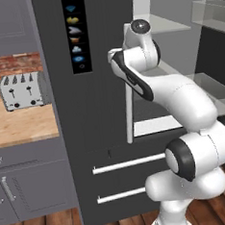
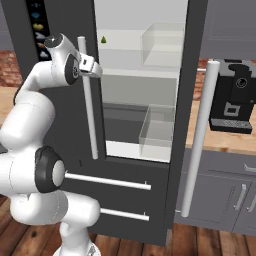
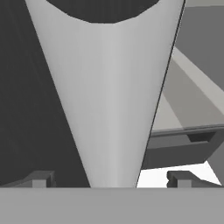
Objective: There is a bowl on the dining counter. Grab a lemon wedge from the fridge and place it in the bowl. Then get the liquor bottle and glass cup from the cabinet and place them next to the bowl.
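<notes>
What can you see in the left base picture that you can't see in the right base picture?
The left base view has a silver toaster sitting on a wooden counter in front of a red brick wall.

The right base view has a black coffee machine, a small green thing on the top fridge shelf, and the long handle of the open right door.

Both have the dark fridge, the white robot arm, the left door's handle, two drawer handles and the wooden floor.

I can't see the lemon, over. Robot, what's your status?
Gripper open, straddling left fridge handle. Right door open. Small green thing on top shelf, maybe the wedge. Path not clear.
</notes>
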Available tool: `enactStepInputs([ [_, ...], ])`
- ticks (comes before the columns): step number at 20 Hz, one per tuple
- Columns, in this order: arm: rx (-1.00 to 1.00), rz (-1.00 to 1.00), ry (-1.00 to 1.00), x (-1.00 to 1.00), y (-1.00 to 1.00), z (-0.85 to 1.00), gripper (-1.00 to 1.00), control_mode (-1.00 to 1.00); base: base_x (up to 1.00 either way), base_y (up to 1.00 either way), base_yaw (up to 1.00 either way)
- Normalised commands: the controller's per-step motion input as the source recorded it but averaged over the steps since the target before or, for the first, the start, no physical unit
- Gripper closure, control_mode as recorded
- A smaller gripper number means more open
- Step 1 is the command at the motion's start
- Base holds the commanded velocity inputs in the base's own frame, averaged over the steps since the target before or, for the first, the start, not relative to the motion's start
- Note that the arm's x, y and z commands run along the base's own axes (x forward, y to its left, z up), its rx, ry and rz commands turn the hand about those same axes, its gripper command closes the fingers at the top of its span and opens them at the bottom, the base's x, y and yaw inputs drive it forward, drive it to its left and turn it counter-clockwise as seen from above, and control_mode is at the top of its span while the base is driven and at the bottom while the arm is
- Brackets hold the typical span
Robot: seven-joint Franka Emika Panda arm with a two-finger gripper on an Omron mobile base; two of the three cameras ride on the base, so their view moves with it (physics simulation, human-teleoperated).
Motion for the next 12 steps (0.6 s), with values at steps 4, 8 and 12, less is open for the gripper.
enactStepInputs([
  [4, 0.02, 0.04, 0.0, 0.44, 0.0, -0.22, -1.0, -1.0, 0.0, 0.0, 0.0],
  [8, 0.01, 0.03, 0.0, 0.46, 0.0, -0.22, 1.0, -1.0, 0.0, 0.0, 0.0],
  [12, 0.0, 0.02, 0.01, 0.25, 0.0, -0.21, 1.0, -1.0, 0.0, 0.0, 0.0],
])
